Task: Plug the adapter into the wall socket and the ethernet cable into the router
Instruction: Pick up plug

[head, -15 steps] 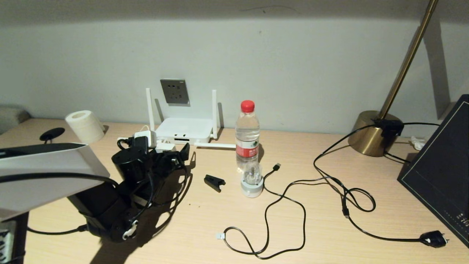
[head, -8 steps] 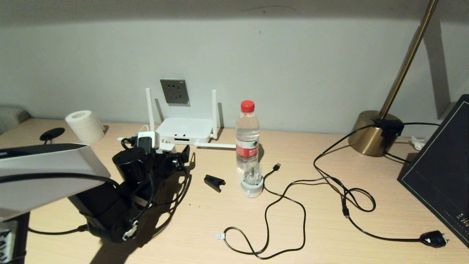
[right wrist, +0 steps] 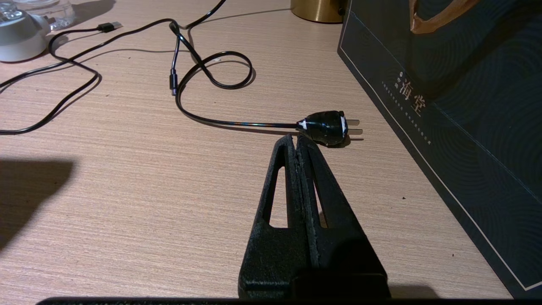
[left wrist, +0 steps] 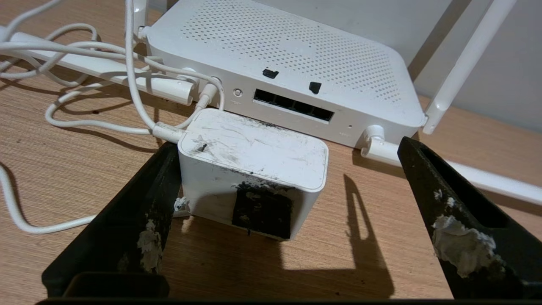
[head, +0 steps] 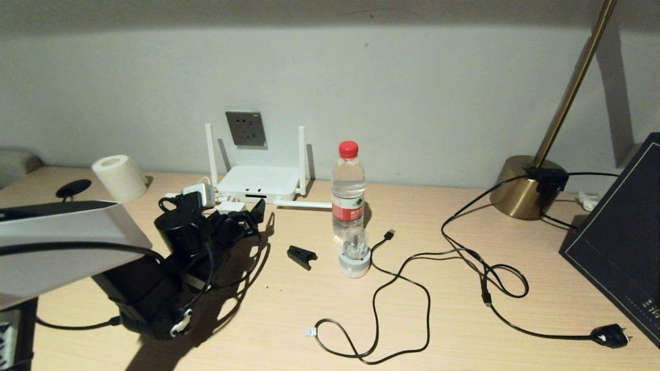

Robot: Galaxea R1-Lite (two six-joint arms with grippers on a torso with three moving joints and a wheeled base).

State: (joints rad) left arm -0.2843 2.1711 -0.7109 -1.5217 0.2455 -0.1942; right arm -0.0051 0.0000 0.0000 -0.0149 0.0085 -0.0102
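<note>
L gripper (left wrist: 288, 182) jaws wide, straddling the adapter (left wrist: 254, 169) on the desk (head: 289, 309) near its back edge; one finger (left wrist: 139, 212) touches the adapter's side, the other apart. Router (head: 259, 181) just behind, under the wall socket (head: 245, 128). R gripper (right wrist: 298, 142) pressed closed, empty, near black plug (right wrist: 326, 127).

Dark box (right wrist: 465, 97): pale characters "海堂" legible on side; other print unreadable.
</note>
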